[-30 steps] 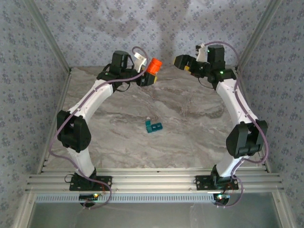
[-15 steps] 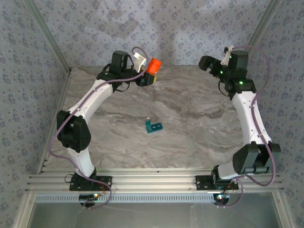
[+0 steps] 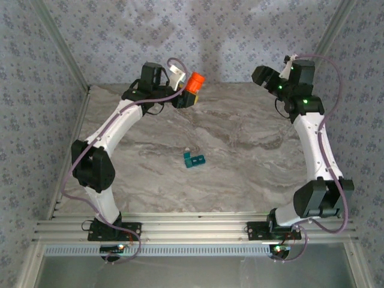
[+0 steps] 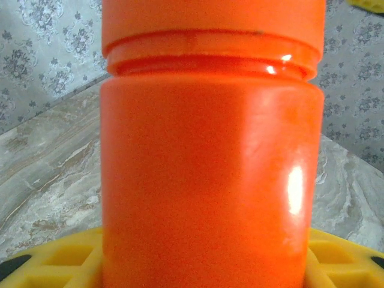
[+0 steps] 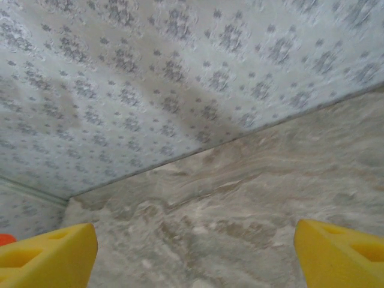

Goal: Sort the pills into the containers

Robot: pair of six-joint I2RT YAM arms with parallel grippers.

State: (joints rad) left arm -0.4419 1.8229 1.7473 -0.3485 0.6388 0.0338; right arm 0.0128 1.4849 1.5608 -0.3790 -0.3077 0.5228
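Table [image 3: 252,156] is carrying the work. L gripper [image 3: 185,99] is clamping the orange bottle [image 4: 210,168] above the far edge. R gripper [image 3: 260,77] is hanging released, nothing betw. pads. Containers [image 3: 194,159] are lying mid-table, well apart from both. Risk: pads are gripping low on the bottle, so any twisting at the top may pivot it loose. The compartments are small, and a misaligned pour may scatter pills.

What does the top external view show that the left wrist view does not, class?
Top external adds: the teal containers mid-table, both arms, and the open right hand raised near the back wall. Left wrist adds: the left hand yellow pads beside the bottle base, and the ridge under its cap. Shared: the orange bottle, the marble table, the patterned wall.
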